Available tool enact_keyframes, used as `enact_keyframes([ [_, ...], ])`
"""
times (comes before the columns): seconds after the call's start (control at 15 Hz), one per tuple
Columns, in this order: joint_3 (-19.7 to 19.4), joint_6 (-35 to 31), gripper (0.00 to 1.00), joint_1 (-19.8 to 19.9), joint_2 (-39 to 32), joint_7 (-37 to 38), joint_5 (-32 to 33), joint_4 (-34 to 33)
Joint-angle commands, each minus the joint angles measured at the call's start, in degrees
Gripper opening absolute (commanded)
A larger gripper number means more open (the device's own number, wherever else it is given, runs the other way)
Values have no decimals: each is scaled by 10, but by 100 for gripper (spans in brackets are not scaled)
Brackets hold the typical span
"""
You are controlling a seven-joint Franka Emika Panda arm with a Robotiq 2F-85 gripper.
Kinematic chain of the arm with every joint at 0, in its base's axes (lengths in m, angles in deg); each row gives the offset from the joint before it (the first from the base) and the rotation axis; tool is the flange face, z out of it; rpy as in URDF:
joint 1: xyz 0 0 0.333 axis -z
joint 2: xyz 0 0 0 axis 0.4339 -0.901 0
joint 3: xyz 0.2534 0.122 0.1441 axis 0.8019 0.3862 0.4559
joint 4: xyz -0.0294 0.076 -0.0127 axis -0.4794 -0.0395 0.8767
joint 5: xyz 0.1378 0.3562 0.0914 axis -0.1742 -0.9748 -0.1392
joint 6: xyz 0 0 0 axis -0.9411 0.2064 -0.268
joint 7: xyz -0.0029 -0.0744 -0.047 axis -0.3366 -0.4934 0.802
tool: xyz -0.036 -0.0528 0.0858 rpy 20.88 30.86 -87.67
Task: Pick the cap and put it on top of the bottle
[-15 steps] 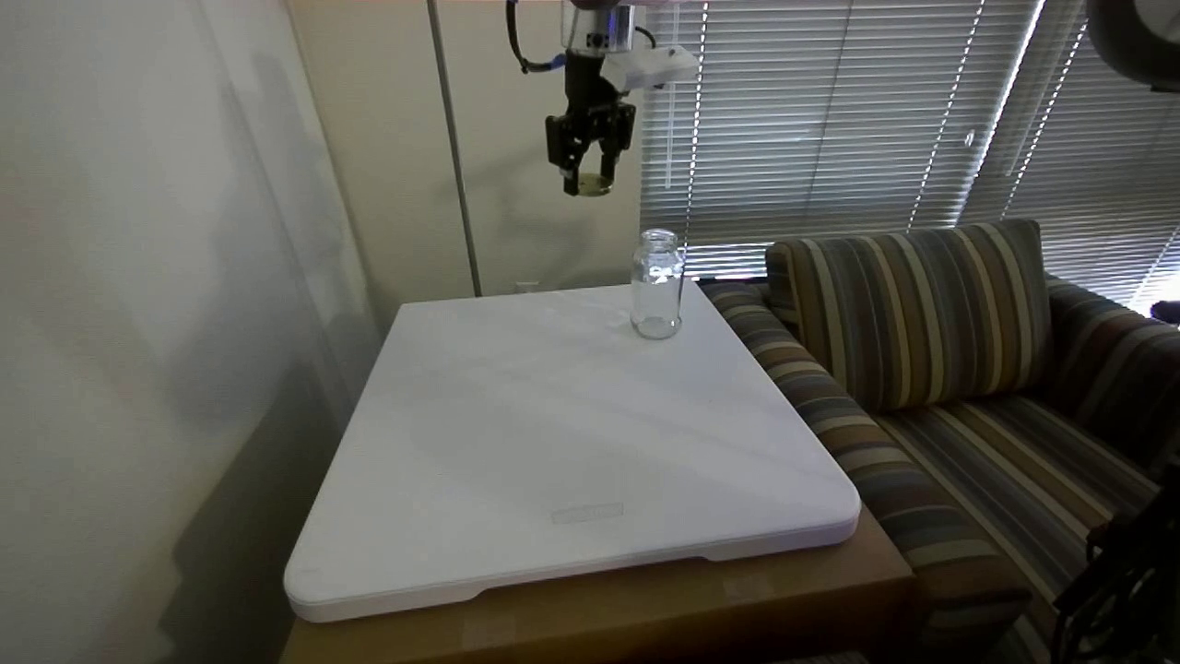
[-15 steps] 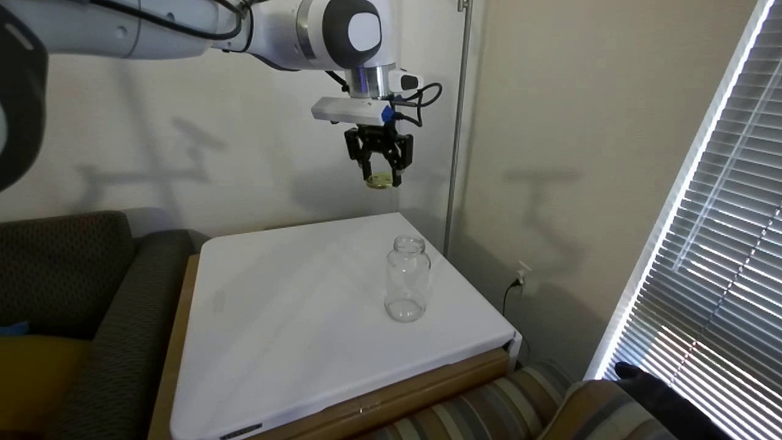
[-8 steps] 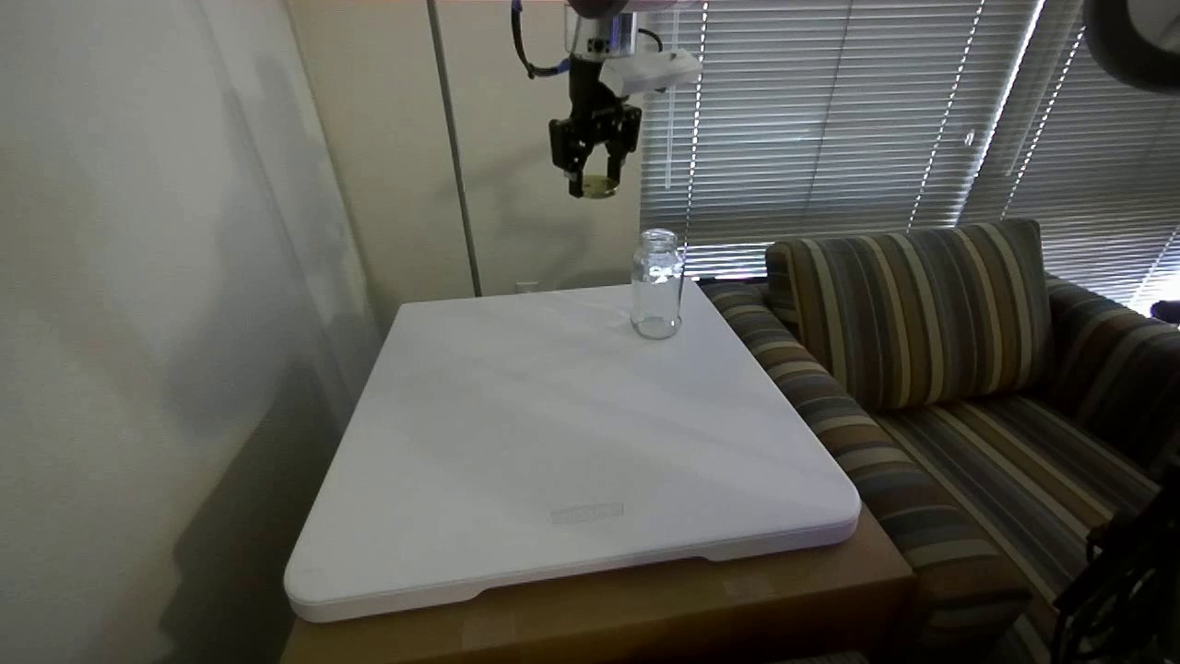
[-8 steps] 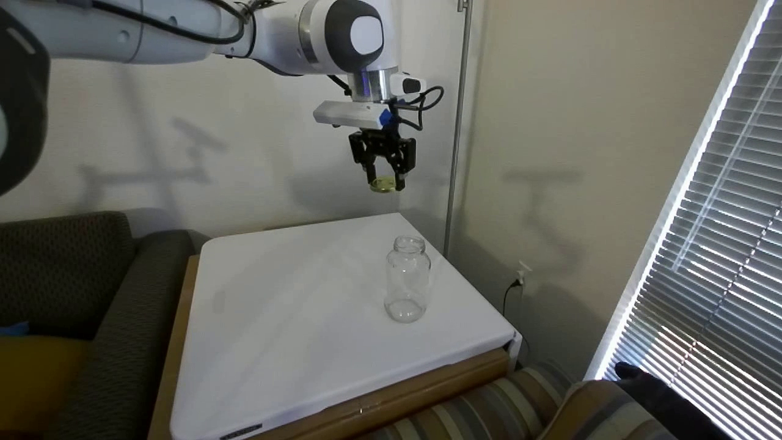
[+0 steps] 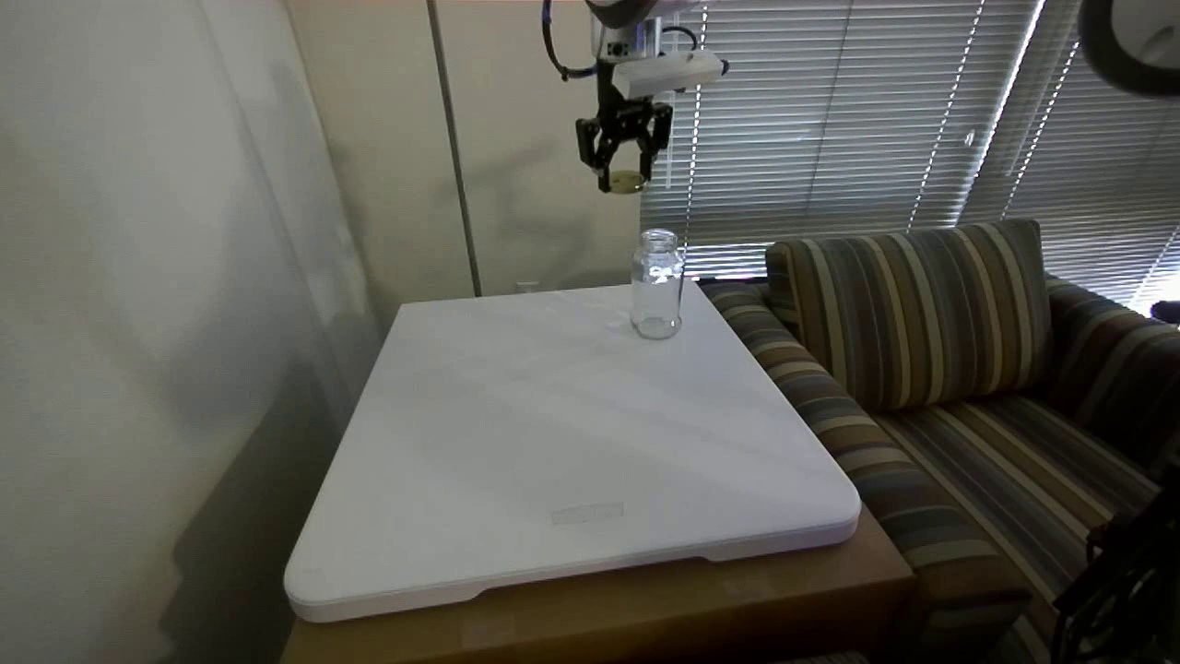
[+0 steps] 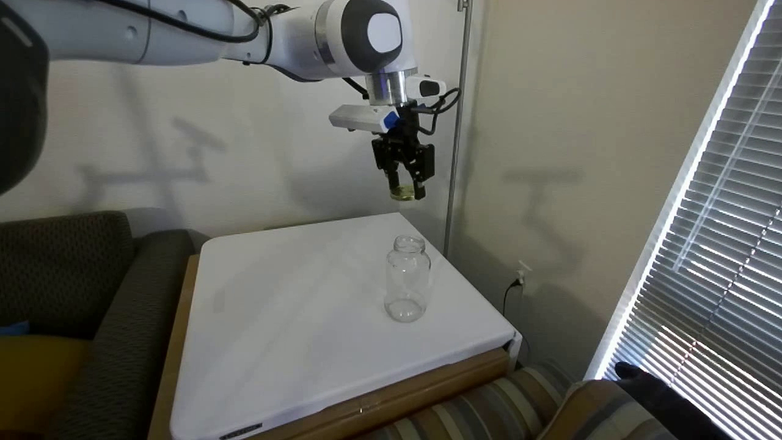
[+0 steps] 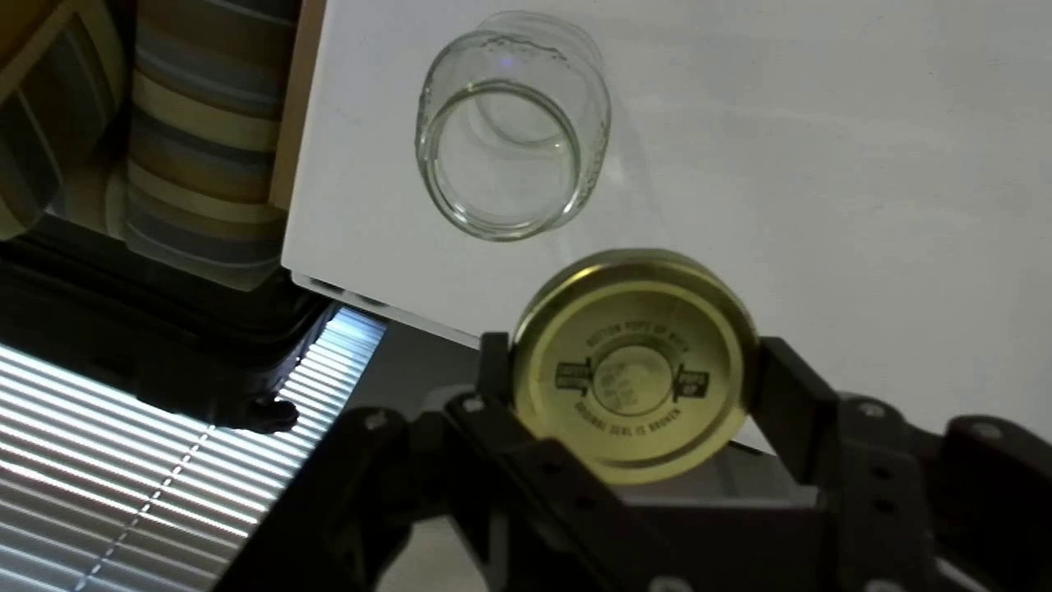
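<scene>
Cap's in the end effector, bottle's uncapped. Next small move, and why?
Probably a small sideways shift of the end effector toward the bottle before any lowering. In an exterior view the cap hangs higher than the bottle but off to one side, and the wrist view shows the bottle's open mouth beside the cap, so lowering now would likely miss.

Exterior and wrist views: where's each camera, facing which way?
Exterior view: raised, striped armchair in foreground; looks down over tabletop toward pole; arm, hand show.
Exterior view: raised, armchair at picture right; looks over tabletop to blinds; hand, arm parts show.
Wrist view: mounted above hand; looks down past cap at bottle; fingers show.
Both exterior views share tabletop, bottle, cap, hand.
</scene>
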Motion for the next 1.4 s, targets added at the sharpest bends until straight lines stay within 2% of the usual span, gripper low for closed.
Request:
enact_keyframes([
  [0.0, -9, 9, 47, 16, -10, 23, 1, -2],
  [0.4, -3, 10, 47, 37, -40, 35, -5, -6],
  [0.8, 13, 13, 47, 42, -53, 18, -19, -10],
  [1.33, 14, 32, 47, 42, -49, 20, -17, -5],
])
